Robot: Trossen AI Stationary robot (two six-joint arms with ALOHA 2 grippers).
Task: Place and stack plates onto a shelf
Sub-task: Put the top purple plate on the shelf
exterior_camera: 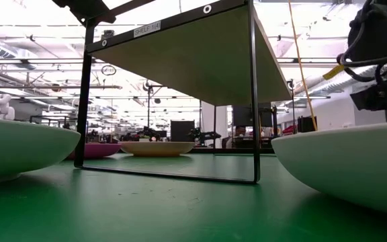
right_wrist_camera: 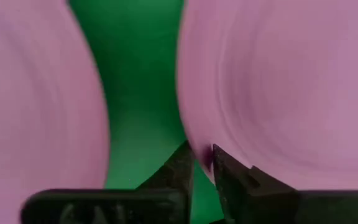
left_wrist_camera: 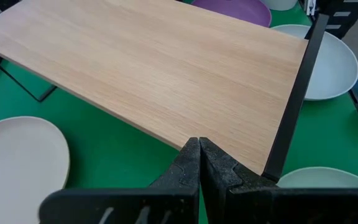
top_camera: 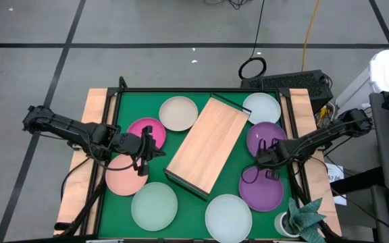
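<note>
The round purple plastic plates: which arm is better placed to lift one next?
Right. The right gripper is closing its fingers at a round purple plastic plate rim; the left gripper is shut, empty, facing the light wooden shelf.

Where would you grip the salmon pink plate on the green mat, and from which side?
Grip the thin rim of the salmon pink plate, coming from above, one finger inside, one outside: it lies flat and shallow, so only the rim offers a pinch. The rim part nearest the left gripper, which is shut, probably suits best.

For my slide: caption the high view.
Empty wooden shelf ringed by plates, left gripper beside it, right gripper between two purple plates.
</note>
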